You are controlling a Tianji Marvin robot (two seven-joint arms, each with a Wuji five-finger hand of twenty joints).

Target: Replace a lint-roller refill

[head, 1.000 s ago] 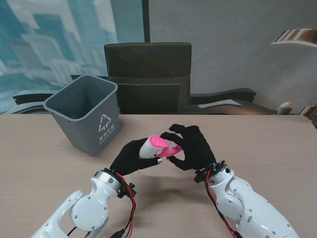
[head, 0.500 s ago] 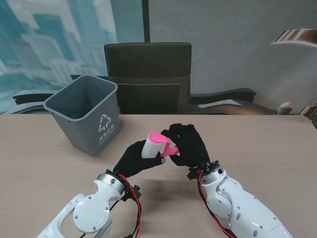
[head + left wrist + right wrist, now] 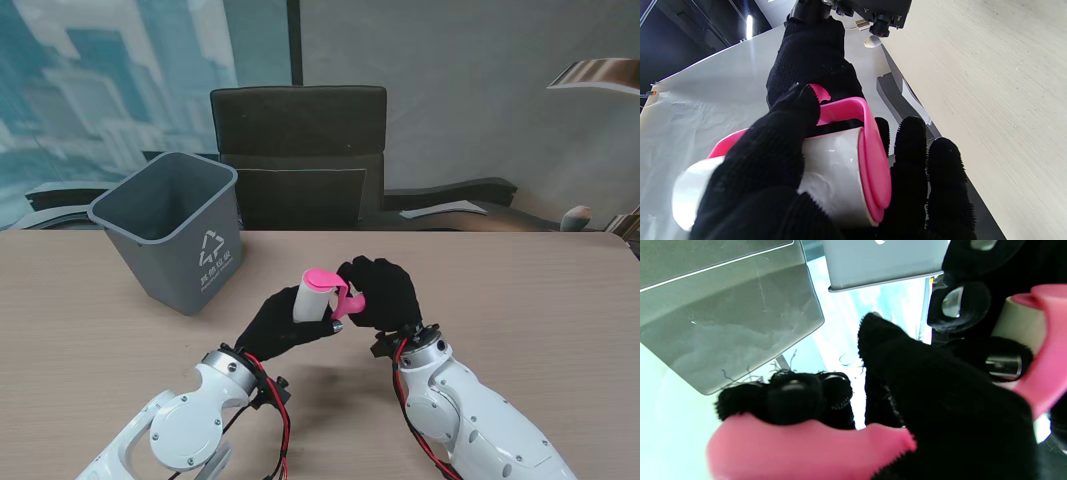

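A light wood-grain table (image 3: pixel 560 290) carries a grey bin (image 3: pixel 172 228) at its far left.

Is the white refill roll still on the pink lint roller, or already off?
On. The white refill roll sits on the pink lint roller, its end cap against the roll; left hand grips the roll, right hand the handle.

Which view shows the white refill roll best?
Left wrist: the refill roll fills the frame, wrapped by the left hand. Stand view shows it small; right wrist shows only a corner.
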